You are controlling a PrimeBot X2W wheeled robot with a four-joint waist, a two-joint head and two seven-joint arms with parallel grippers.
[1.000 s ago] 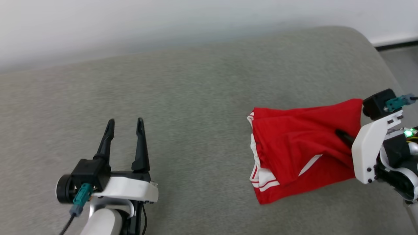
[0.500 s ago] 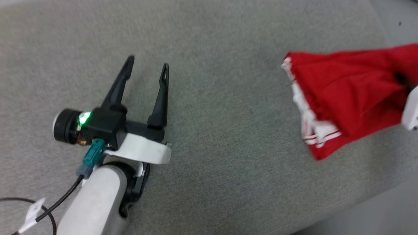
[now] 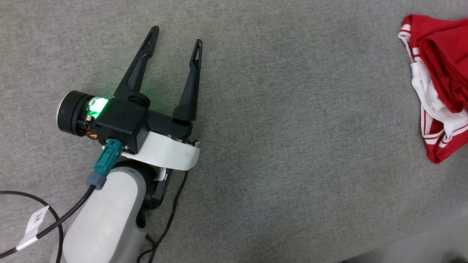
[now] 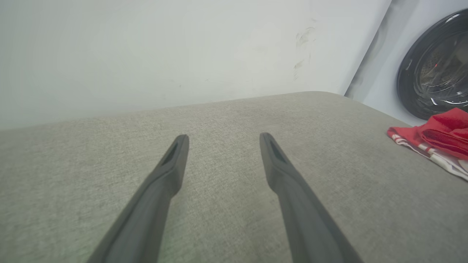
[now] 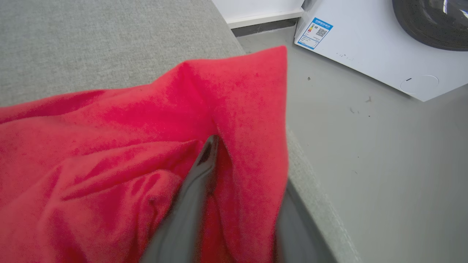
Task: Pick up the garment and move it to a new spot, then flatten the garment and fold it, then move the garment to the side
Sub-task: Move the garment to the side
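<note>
Two pincers: the right pincer [image 5: 248,164] is opening around a fold of the garment [image 3: 444,47]; the left pincer [image 3: 177,35], fingers apart, is well to the garment's left.

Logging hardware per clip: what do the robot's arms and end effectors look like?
The left end effector has two long black tapered fingers with slotted tips on a black body with a green light, a white bracket and a pale grey forearm. A teal connector feeds a black cable carrying a white tag. The right arm's finger is glossy dark.
</note>
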